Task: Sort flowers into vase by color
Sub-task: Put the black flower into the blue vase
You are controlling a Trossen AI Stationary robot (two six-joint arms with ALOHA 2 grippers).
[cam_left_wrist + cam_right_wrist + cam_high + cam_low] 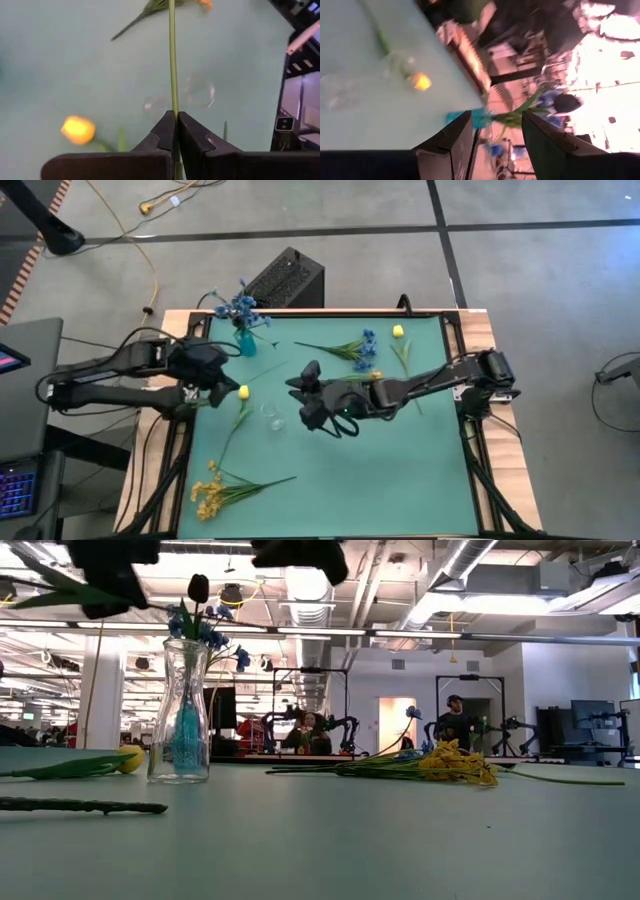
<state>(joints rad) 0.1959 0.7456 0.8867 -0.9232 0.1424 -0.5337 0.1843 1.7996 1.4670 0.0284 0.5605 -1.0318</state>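
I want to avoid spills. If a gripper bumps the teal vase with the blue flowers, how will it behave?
The vase is tall and narrow, with blue flowers rising above its rim, so it probably tips easily when pushed high up. It looks opaque teal, and may be slippery and breakable. Its flat base should stop it from rolling while upright.

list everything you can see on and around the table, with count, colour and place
teal vase: one, opaque, far left of mat, holding blue blossom stems
clear glass vessel: one, mid mat
yellow bud stem: one, near left gripper, lying on mat
yellow bud stem by far edge: one, far right of mat
blue blossom spray: one, lying far centre
yellow blossom spray: one, near left corner
teal mat: one, covers table
black box: one, on floor beyond table
left gripper: shut on stalk
right gripper: open, mid mat
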